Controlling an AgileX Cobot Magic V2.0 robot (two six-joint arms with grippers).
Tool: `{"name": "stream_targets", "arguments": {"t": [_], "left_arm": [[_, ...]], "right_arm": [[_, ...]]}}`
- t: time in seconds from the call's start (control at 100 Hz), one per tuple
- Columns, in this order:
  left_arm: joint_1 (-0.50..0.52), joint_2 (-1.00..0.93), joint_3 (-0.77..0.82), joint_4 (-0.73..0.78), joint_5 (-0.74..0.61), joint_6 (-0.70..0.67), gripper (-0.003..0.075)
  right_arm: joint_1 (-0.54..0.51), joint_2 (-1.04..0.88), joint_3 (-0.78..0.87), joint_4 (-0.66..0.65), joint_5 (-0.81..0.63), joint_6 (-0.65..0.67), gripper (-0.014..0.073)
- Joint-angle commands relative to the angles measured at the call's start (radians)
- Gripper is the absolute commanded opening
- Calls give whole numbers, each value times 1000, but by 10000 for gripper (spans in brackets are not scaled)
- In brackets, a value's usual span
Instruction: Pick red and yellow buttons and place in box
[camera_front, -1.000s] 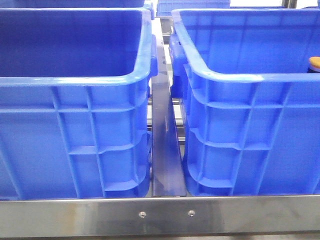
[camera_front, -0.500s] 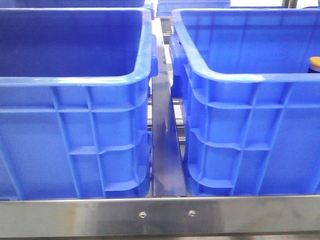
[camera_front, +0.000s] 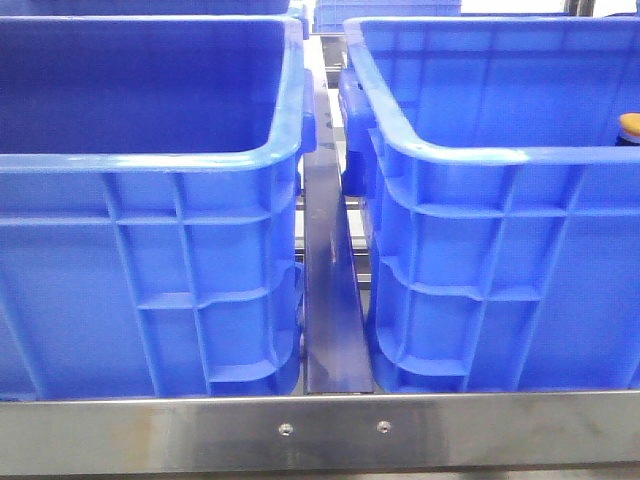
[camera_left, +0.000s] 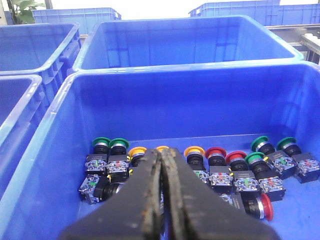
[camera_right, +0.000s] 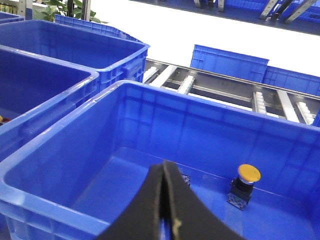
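In the left wrist view my left gripper (camera_left: 161, 151) is shut with nothing between its jaws, hanging over a deep blue crate (camera_left: 175, 70). On that crate's floor stand yellow buttons (camera_left: 194, 151) and red buttons (camera_left: 216, 154) in a row. My right gripper (camera_right: 164, 164) is also shut and empty, above another blue box (camera_right: 60, 131). This box holds one yellow button (camera_right: 246, 182) and a small piece (camera_right: 184, 180) half hidden behind the fingertips. The front view shows neither gripper, only a yellow cap (camera_front: 629, 125) at the right crate's (camera_front: 480, 155) edge.
Green buttons (camera_left: 110, 146) stand among the red and yellow ones, and one red button (camera_left: 265, 207) lies on its side. More blue crates (camera_left: 30, 50) stand around. A roller conveyor (camera_right: 225, 90) runs behind. A metal rail (camera_front: 330, 290) separates the front crates, the left one (camera_front: 150, 160) showing no contents.
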Motion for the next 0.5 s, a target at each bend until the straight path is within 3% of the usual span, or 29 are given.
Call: {"name": "stream_targets", "arguments": {"t": [0.0,0.19,0.49], "left_arm": [[3,9,-20,-11,-86,-13,-20],[9,9,25,-11,-107,-13,-20],[58,-84,228,-11,-339,-13,-20]], "right_arm": [[2,13,-23,26,-39,-7,-102],[2,13,-23,26,-39,-7,-102],[2,13,-23,26,-36,-7,-102]]}}
